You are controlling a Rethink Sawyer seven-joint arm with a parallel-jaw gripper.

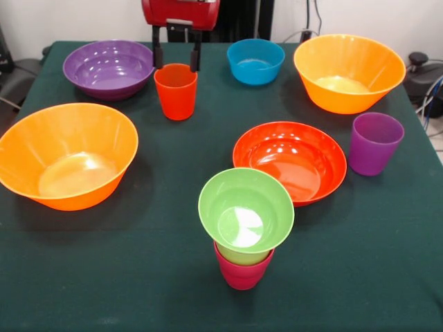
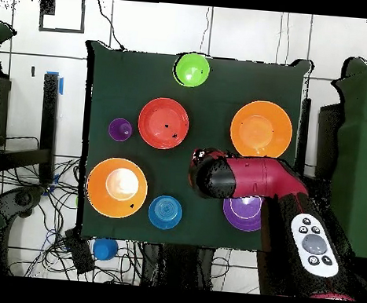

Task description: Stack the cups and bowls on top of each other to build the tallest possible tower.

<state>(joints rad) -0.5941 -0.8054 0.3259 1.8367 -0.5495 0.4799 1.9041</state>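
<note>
**Claw straddling the orange-red cup**

The claw (image 1: 176,55) hangs with its black fingers apart, one either side of the smooth orange-red plastic cup's (image 1: 176,91) rim; contact is unclear. From overhead the red arm (image 2: 248,177) hides that cup. Near the green surface's (image 1: 124,277) front edge, a small lime green glossy bowl (image 1: 246,210) tops the tower (image 1: 243,238), covering all but a lime sliver and the crimson plastic cup (image 1: 241,272).
</note>
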